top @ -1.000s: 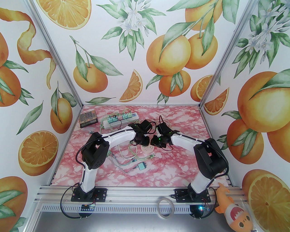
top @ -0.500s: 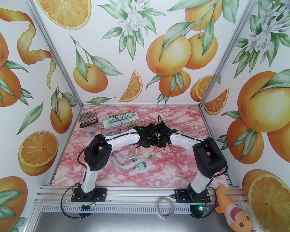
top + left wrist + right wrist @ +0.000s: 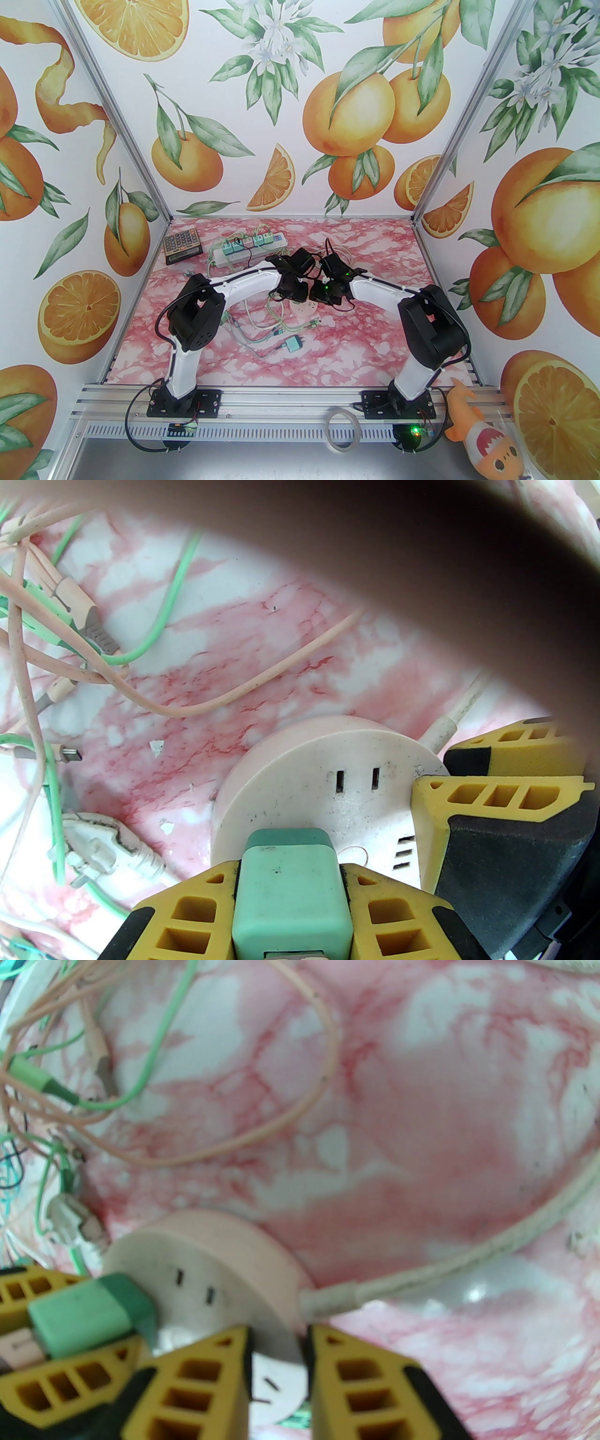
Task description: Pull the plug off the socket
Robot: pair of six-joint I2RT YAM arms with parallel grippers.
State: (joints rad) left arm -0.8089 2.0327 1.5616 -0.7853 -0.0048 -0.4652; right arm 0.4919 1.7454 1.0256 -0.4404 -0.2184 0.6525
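At the front rail a roll of tape (image 3: 343, 429) and an orange toy shark (image 3: 483, 438) were seen. Further in, a spare mint plug (image 3: 293, 344) was laid on the pink marbled table (image 3: 375, 337); just beyond it the round, pale pink socket (image 3: 328, 761) was set flat among tangled green and peach cables (image 3: 154, 620). The plug (image 3: 290, 902), a scuffed mint-green rounded block with a darker green band at its front, was held against the socket's face beside two empty slots; it was clamped in the left gripper (image 3: 290, 873). The socket's rim, by its white cord (image 3: 468, 1255), was pinched by the closed right gripper (image 3: 279, 1339). At the back a power strip (image 3: 248, 246) and a calculator (image 3: 182, 244) were seen.
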